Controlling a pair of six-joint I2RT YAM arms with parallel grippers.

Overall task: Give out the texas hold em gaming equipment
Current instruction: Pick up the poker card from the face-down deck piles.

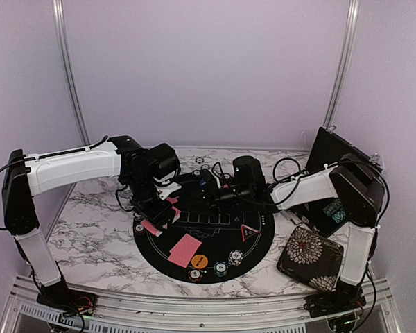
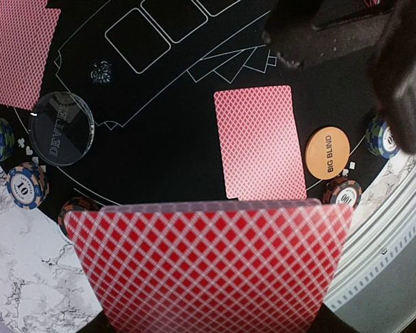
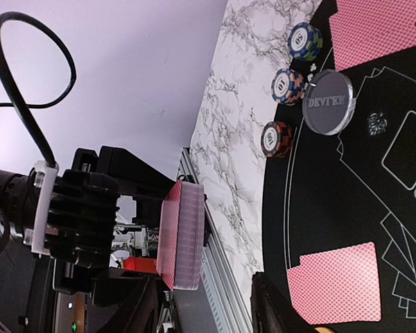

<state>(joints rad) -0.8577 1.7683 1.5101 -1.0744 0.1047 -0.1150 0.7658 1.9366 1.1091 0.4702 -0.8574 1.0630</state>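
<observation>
My left gripper (image 1: 161, 202) is shut on a deck of pink-red-backed playing cards (image 2: 208, 267), held above the left part of the black round mat (image 1: 263, 239). The deck (image 3: 182, 236) shows edge-on in the right wrist view, in front of my right gripper (image 3: 197, 284). That gripper (image 1: 211, 193) stands open over the mat's far side with nothing between its fingers. Dealt cards (image 2: 260, 142) lie face down on the mat, and more cards (image 2: 21, 59) lie further off. The orange BIG BLIND disc (image 2: 327, 150), the clear dealer disc (image 2: 60, 128), striped chips (image 2: 26, 184) and a red-edged triangle (image 1: 247, 232) rest there too.
A floral square pouch (image 1: 310, 258) lies on the marble table at the near right. A black case (image 1: 333, 166) leans behind the right arm. The metal rail (image 1: 194, 309) runs along the table's near edge, and purple walls close in the sides and back.
</observation>
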